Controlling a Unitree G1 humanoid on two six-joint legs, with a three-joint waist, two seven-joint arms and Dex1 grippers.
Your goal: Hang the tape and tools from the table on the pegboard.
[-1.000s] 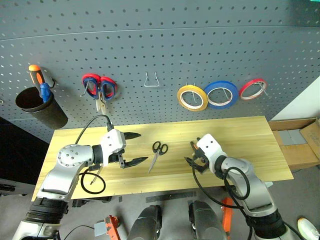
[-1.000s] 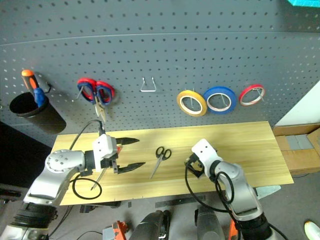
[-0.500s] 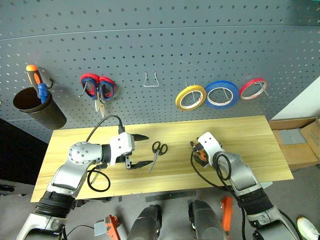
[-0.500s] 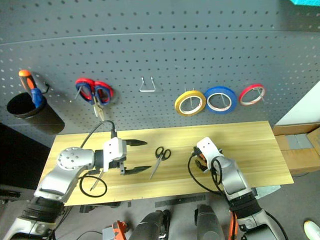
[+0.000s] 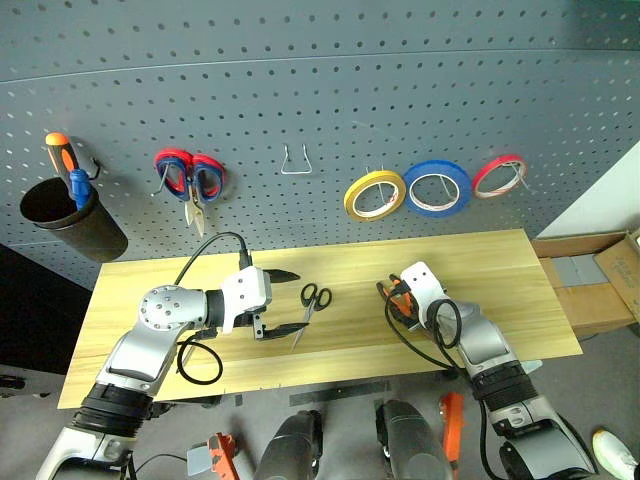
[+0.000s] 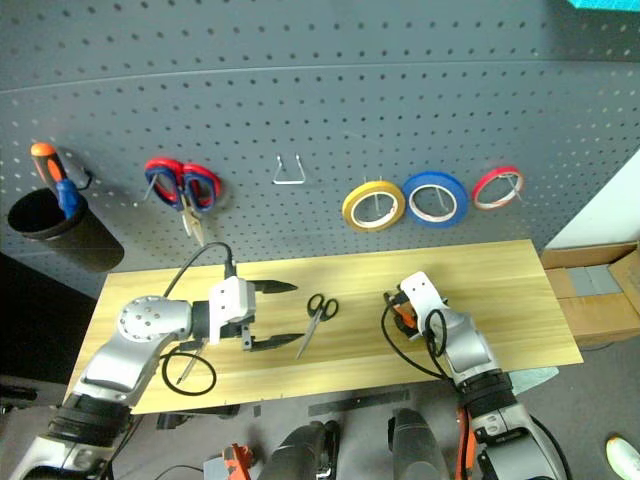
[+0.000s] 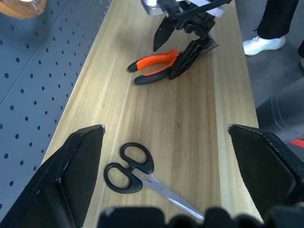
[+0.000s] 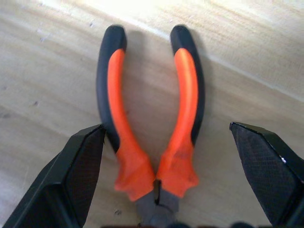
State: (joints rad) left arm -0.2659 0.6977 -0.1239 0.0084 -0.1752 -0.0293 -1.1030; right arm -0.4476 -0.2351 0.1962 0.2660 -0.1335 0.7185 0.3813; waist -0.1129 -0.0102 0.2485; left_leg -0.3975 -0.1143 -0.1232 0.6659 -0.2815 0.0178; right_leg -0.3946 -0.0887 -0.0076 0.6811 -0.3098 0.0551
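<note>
I can read no brand, label or writing on any tool, roll or panel.

My right gripper (image 8: pixel 156 142) is low over the light yellowish wooden table (image 5: pixel 500 270), its two black fingers spread wide on either side of the orange-and-black-handled needle-nose pliers (image 8: pixel 149 128). The pliers lie flat on the wood with their handles splayed away from the wrist; I cannot tell whether the fingers touch them. The left wrist view shows the same: the pliers (image 7: pixel 154 71) on the table with the right gripper's black fingers (image 7: pixel 190 50) over their nose end.

My left gripper (image 5: pixel 283 300) is open and empty, pointing across the table toward the small black-handled scissors (image 5: pixel 308 305), which lie flat just beyond its fingertips, blades closed. A slim red-handled screwdriver (image 6: pixel 190 362) lies near the table's front edge, under my left forearm, with a loop of black cable across it.

On the dark grey perforated pegboard (image 5: pixel 330 90) behind the table, the yellowish-tan tape roll (image 5: pixel 375 193) hangs on a hook, with a larger blue tape roll (image 5: pixel 437 188) beside it and a thin red roll (image 5: pixel 500 175) beyond. An empty bent wire hook (image 5: pixel 294 160) sits between the rolls and the red-and-blue-handled scissors (image 5: pixel 190 180). At the far left a black cup (image 5: pixel 70 220) holds an orange-and-blue screwdriver (image 5: pixel 68 170). A cardboard box (image 5: pixel 590 280) stands off the table's right end.
</note>
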